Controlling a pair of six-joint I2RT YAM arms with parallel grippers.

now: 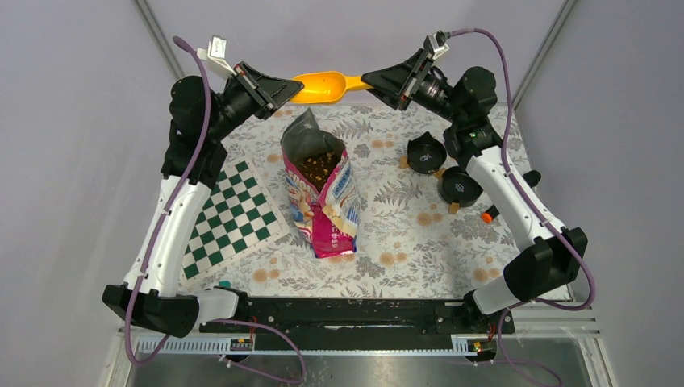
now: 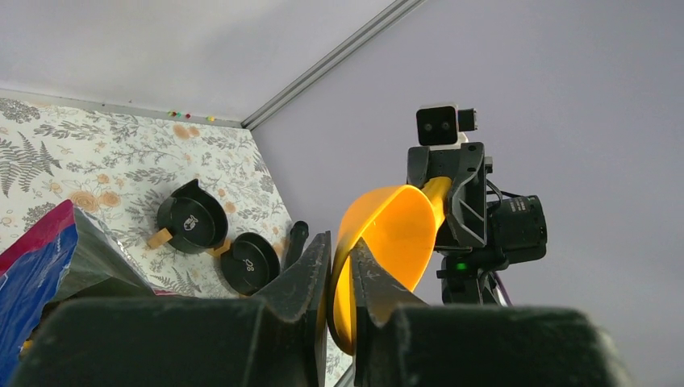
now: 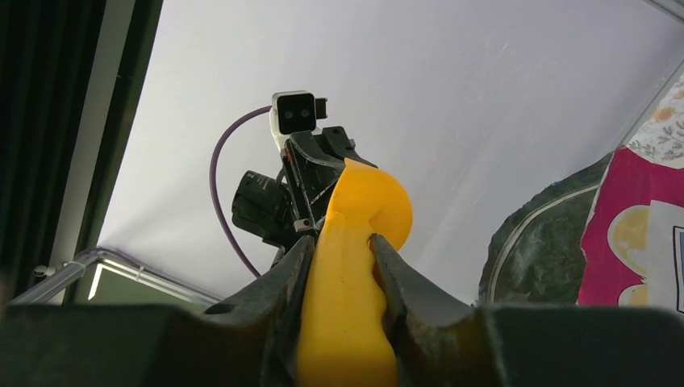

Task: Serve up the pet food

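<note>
The open pink-blue-white bag stands mid-table with brown kibble showing in its mouth. An orange scoop is held level in the air behind the bag, between both grippers. My left gripper is shut on the rim of the scoop's bowl. My right gripper is shut on the scoop's handle. Two black bowls sit right of the bag, both look empty. The bag's edge also shows in the right wrist view.
A green-white checkerboard mat lies left of the bag. A small orange-tipped object and a black object lie near the right arm. The flowered tablecloth covers the table; grey walls close it in.
</note>
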